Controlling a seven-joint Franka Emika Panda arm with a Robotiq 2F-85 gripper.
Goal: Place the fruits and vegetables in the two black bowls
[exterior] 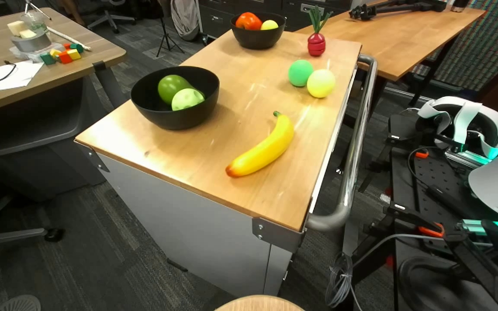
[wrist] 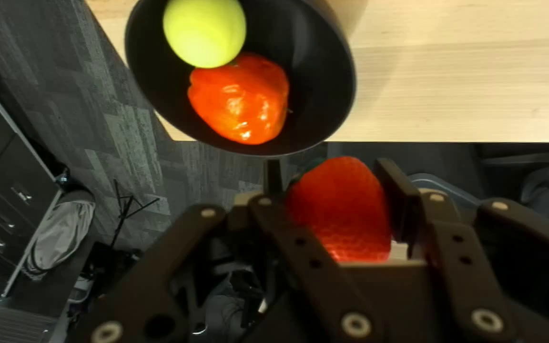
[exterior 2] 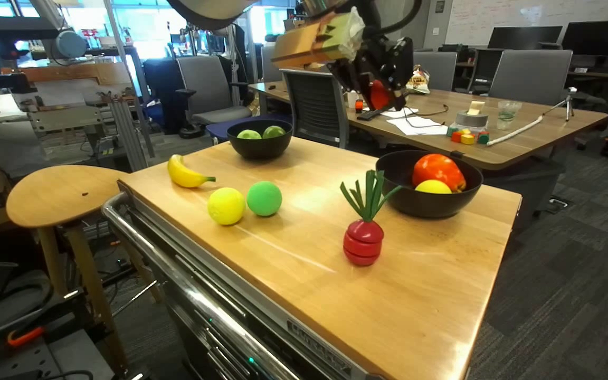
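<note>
Holding now: claw [wrist: 334, 190] clamped on a strawberry [wrist: 343, 214], a finger against either flank, up in the air above the level of the table [exterior 2: 420, 295]. Judged light and fairly stiff, perhaps a hollow toy. Dimpled skin should help friction; the taper could let it squeeze out. Best hold: across the widest part, moderate pressure.

Wrist view, 11 o'clock from the strawberry: a black bowl [wrist: 320, 81], yellow ball [wrist: 204, 33] at its 11, lobed orange-red vegetable [wrist: 241, 100] at its 6 (pepper or tomato, cannot tell). Floor shows behind the strawberry; release probably wants a shift toward 11 first.

In an exterior view, radish [exterior: 316, 44] stands upright. Seams ring its body, so it may part under uneven load; take the bulb, not the likely floppy leaves [exterior: 317, 19]. At its 7: green ball [exterior: 300, 72], with yellow citrus fruit [exterior: 321, 83] just beside at 4. Both apt to roll; pinch at the equator. Farther at 7: banana [exterior: 270, 147], glossy, likely slick; pinch mid-curve. From it at 10, the second black bowl [exterior: 180, 119] holds a dark green fruit [exterior: 170, 88] and a paler round one [exterior: 187, 99].
</note>
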